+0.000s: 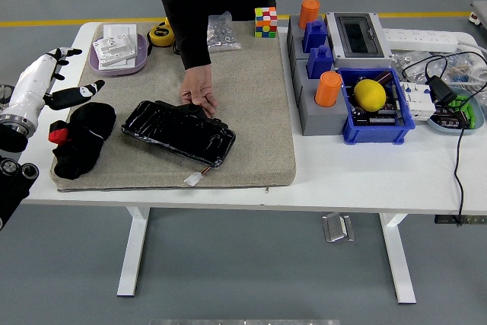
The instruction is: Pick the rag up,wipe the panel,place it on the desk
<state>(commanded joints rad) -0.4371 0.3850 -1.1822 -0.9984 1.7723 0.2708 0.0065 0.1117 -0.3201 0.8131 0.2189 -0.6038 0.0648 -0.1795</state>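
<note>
Left hand (57,81) hovers spread well above the table, behind and left of the rag (82,141), nothing gripped, so pickup is pending: lower and close on it while a person's hand (199,90) steadies the panel (179,132).

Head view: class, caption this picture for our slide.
Left hand open behind and left of the black rag; a person's hand steadies the black panel.

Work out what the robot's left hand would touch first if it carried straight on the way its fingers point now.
Probably nothing on the grey felt mat. The left hand, fingers spread, points right and toward the back, nearly level, well above the table and behind the rag; depth is hard to judge.
</note>
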